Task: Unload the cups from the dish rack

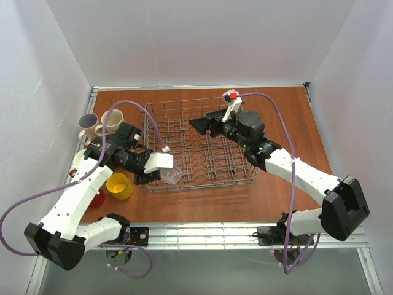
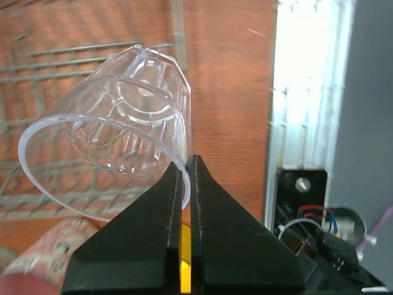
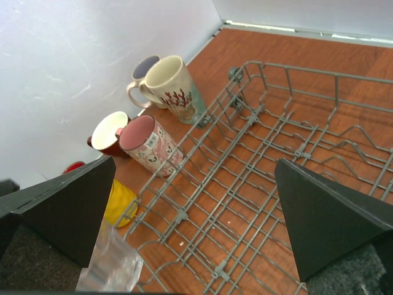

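Observation:
My left gripper (image 1: pixel 166 168) is shut on the rim of the small clear glass (image 1: pixel 173 176), holding it tilted at the dish rack's (image 1: pixel 202 144) front left corner. In the left wrist view the glass (image 2: pixel 116 138) lies on its side, its rim pinched between my fingertips (image 2: pixel 189 165). My right gripper (image 1: pixel 199 124) is open and empty above the rack's (image 3: pixel 264 153) middle. On the table left of the rack stand a beige mug (image 3: pixel 178 86), a cream mug (image 3: pixel 144 66), a pink mug (image 3: pixel 147 144), a dark red mug (image 3: pixel 109 132), a yellow mug (image 1: pixel 120 185) and a red mug (image 1: pixel 95 198).
No cup shows inside the rack. White walls close in the table on the left, back and right. The mugs crowd the left strip between the rack and the wall. A metal rail (image 1: pixel 202 233) runs along the near edge.

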`<control>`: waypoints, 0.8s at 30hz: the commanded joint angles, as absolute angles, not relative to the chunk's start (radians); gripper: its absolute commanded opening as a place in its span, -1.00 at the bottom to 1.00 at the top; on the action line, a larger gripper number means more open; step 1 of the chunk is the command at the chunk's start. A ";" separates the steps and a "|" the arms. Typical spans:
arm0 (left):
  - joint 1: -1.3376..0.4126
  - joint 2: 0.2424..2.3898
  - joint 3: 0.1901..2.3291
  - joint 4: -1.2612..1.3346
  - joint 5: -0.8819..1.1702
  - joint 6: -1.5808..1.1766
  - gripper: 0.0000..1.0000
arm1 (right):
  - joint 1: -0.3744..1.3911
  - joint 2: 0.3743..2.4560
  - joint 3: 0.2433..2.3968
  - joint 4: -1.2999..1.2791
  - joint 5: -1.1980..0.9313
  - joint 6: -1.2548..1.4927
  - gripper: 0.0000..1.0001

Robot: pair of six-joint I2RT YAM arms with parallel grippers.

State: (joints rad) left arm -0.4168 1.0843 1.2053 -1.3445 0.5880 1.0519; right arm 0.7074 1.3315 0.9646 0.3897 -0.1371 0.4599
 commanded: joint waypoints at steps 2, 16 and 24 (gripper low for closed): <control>-0.549 1.059 1.126 -1.397 0.600 1.152 -1.00 | 0.710 1.356 0.985 0.341 -0.117 0.408 0.97; -0.940 1.048 0.974 -1.396 0.299 0.974 -1.00 | 0.710 1.400 0.969 0.330 -0.098 0.410 0.97; -0.994 0.977 0.852 -1.394 0.019 1.052 -1.00 | 0.704 1.388 0.953 0.330 -0.071 0.397 0.97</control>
State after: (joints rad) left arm -0.9760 1.0260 0.8894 -1.3479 0.1741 1.0111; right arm 0.7071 1.4014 0.9646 0.3119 -0.0978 0.4221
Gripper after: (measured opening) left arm 0.012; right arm 0.986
